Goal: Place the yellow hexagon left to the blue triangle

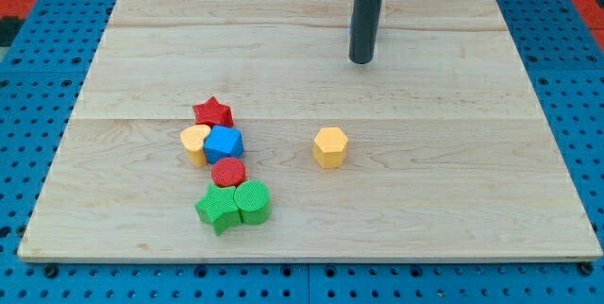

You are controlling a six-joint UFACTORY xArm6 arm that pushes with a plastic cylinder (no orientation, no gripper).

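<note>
The yellow hexagon (330, 146) stands alone near the middle of the wooden board (453, 200). My tip (361, 61) is above it in the view and slightly to the right, well apart from it. The blue triangle is mostly hidden behind my rod; the other blue block is a blue cube-like block (224, 143) in the cluster at the view's left. The cluster also holds a red star (212, 112), a yellow heart-like block (195, 143), a red cylinder (228, 173), a green star-like block (218, 209) and a green cylinder (252, 201).
The board lies on a blue pegboard surface (38, 68). The cluster's blocks touch each other in a column at the view's left centre.
</note>
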